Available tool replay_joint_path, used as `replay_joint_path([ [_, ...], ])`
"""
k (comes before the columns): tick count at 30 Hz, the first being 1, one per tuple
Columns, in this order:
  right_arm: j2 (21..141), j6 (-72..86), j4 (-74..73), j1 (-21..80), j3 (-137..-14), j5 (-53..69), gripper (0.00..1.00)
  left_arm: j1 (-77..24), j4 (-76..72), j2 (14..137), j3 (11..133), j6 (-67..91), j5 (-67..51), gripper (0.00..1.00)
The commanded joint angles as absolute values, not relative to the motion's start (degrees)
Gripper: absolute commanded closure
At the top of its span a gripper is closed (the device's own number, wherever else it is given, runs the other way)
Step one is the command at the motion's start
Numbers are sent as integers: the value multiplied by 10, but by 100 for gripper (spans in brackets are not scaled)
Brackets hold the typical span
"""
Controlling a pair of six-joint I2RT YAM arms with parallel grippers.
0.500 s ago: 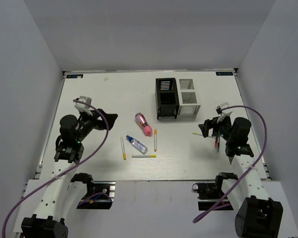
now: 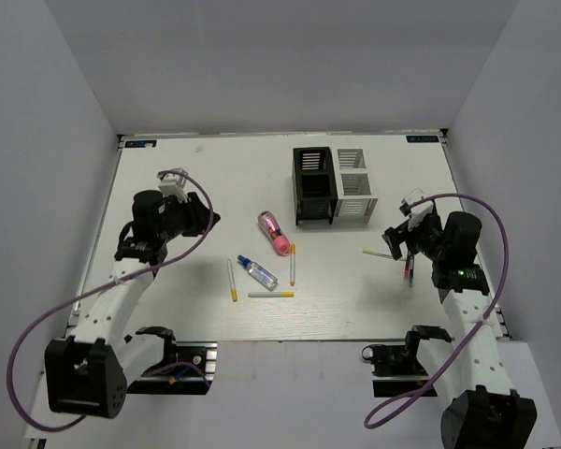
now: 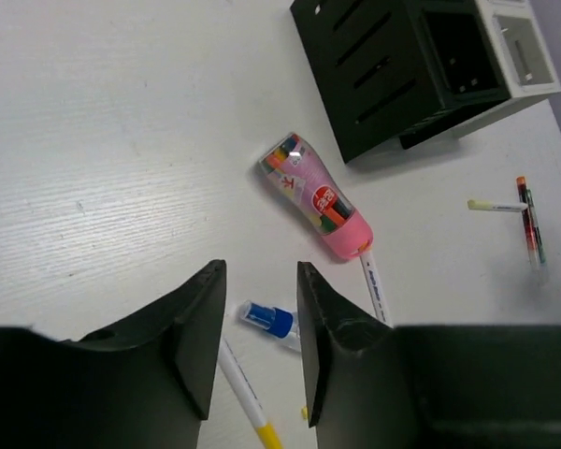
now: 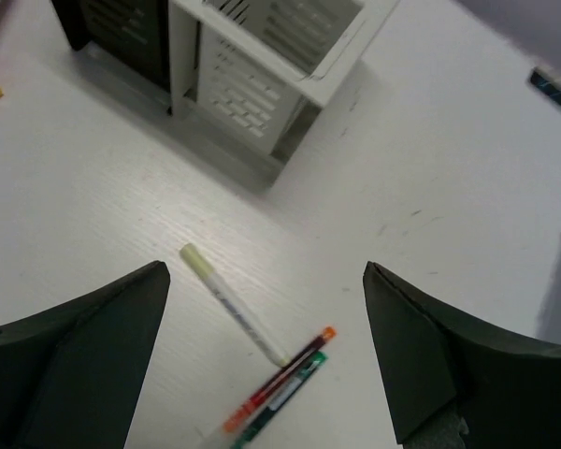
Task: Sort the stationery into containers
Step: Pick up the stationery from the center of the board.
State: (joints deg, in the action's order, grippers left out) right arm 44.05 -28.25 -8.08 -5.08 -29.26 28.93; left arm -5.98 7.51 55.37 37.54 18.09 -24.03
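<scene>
Two claws: left claw (image 3: 259, 281) slightly parted, right claw (image 4: 265, 276) wide apart, both empty.
Left arm (image 2: 148, 217): now lower, no nearer the pink tube (image 3: 315, 196).
Stationery (image 2: 271, 294): unmoved on tabletop (image 2: 187, 168), outside black organizer (image 2: 314, 185) and white organizer (image 2: 352, 182).

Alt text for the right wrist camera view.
The open right gripper hovers over a white table, above a white pen with a pale yellow cap beside two thin pens, one red, one green. A white slatted organizer and a black organizer stand beyond them.
</scene>
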Motion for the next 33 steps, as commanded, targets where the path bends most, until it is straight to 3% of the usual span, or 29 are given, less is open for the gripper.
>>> replay_joint_path([
  [1,418,-353,-156,-47,-365,240,10,-68,104,613,425,190,-248,53],
  [3,396,-347,-140,-47,-353,209,10,-83,123,662,441,190,-217,41],
  [8,407,-321,-115,-47,-342,146,10,-167,159,759,501,201,-143,31],
  [12,424,-317,-107,-47,-344,88,10,-228,164,824,533,236,-57,18],
  [16,396,-325,-64,-46,-301,68,10,-261,152,871,569,300,-8,14],
  [23,356,-312,-33,-48,-248,141,10,-288,228,995,691,417,78,8],
  [27,355,-295,-26,-48,-229,173,10,-301,215,1045,714,425,67,5],
  [33,344,-287,-8,-47,-206,184,10,-317,296,1135,816,445,98,8],
])
